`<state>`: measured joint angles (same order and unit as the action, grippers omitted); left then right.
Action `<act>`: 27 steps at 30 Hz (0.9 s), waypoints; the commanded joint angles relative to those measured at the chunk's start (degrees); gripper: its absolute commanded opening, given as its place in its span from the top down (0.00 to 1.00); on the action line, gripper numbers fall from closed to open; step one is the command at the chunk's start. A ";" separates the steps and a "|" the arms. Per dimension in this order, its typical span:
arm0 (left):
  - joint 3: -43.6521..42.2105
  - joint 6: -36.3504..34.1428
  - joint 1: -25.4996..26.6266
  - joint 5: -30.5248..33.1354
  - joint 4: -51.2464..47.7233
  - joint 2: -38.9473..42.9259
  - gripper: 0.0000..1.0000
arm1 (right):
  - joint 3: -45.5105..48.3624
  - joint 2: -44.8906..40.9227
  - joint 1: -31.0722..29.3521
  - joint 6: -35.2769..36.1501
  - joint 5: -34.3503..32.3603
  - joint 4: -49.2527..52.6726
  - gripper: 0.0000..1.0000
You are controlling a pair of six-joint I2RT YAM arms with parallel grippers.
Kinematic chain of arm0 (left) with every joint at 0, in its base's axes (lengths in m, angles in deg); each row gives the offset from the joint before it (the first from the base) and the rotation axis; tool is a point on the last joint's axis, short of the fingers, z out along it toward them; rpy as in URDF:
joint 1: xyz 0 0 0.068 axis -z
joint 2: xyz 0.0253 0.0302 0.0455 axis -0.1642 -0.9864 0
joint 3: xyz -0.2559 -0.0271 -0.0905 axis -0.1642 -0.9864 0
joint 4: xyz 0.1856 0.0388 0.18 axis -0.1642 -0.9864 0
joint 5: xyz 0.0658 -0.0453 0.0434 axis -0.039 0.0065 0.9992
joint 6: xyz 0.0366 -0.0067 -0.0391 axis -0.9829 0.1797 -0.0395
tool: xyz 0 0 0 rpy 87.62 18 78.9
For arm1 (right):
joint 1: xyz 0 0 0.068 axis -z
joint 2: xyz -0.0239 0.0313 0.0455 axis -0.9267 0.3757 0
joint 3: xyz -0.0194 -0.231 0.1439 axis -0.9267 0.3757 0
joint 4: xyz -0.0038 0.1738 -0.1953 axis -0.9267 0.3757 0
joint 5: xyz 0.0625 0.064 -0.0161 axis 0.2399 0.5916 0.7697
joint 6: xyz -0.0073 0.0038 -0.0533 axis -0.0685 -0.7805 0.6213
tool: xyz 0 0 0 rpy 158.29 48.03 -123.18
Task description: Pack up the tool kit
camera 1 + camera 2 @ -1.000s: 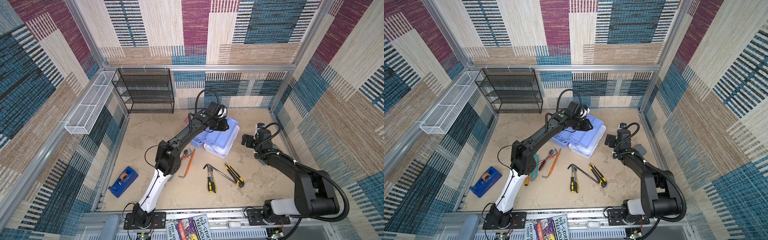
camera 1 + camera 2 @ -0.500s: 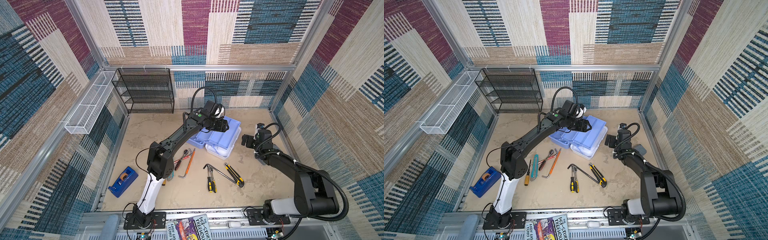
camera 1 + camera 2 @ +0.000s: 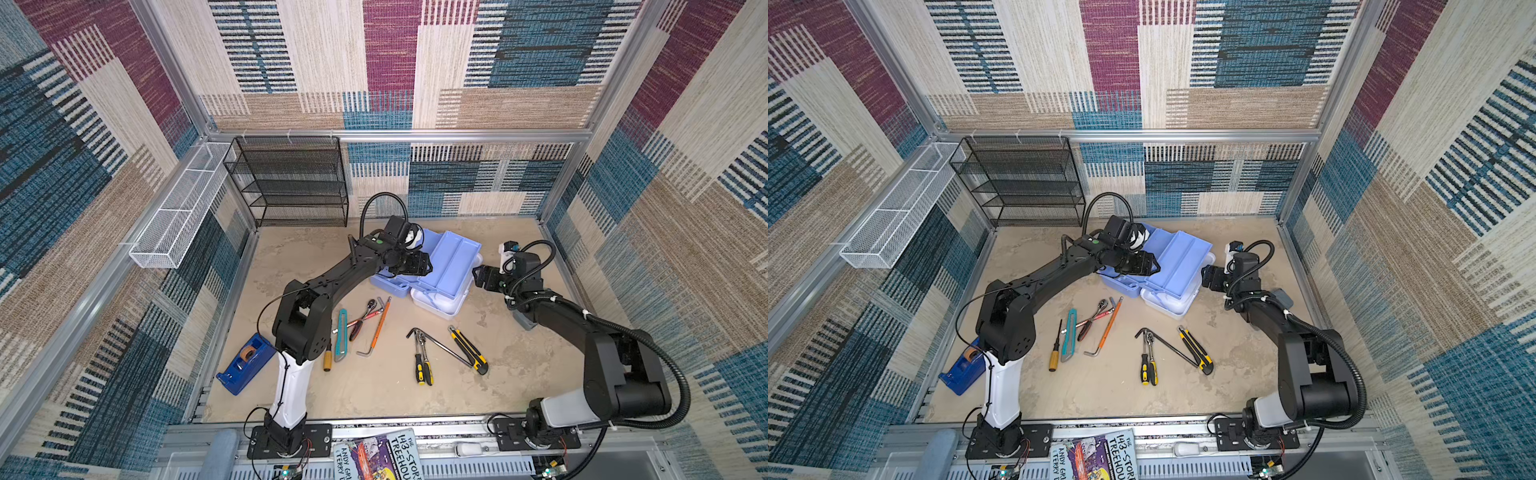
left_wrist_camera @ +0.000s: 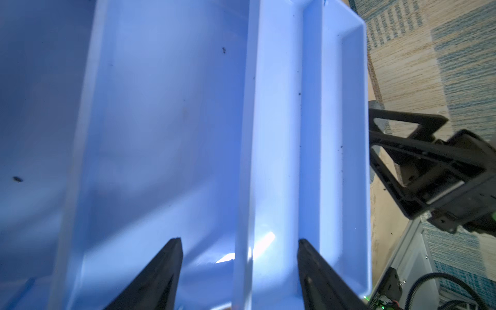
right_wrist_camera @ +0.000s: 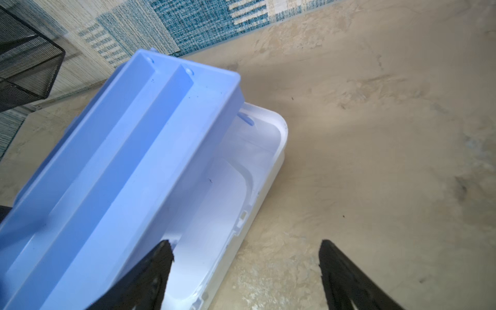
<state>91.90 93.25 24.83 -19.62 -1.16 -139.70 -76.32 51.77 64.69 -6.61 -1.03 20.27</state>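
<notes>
Light-blue tray point(image 3: 451, 266) leans over white lid point(image 3: 440, 307) | black rack point(image 3: 291, 183) behind

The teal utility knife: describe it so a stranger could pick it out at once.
Find the open light-blue toolbox near the back of the table. In the tool cluster before it, by the left arm, the teal utility knife lies between a yellow-handled screwdriver and a red-handled ratchet. It alone is teal; the other knife is yellow and black.

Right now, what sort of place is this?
Probably a robot test cell, not a real workshop: aluminium frame lined with patterned textile panels, left arm and right arm bolted to the front rail, hand tools laid out on the floor.
</notes>
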 commanded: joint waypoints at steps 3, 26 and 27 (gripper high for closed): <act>0.60 2.69 0.60 -4.25 3.74 -1.27 0.30 | -3.29 3.03 -0.01 -1.13 3.89 -0.45 0.12; 10.83 9.56 3.16 -6.81 7.54 -9.33 0.30 | -17.37 13.88 0.52 0.40 5.28 3.72 0.08; 10.78 9.58 3.16 -6.75 7.54 -9.13 0.29 | -17.11 13.39 0.52 0.74 4.37 3.90 0.07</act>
<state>102.09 101.93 27.52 -23.41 1.88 -149.03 -93.46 66.04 65.43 -7.04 2.49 23.90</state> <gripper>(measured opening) 0.704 0.922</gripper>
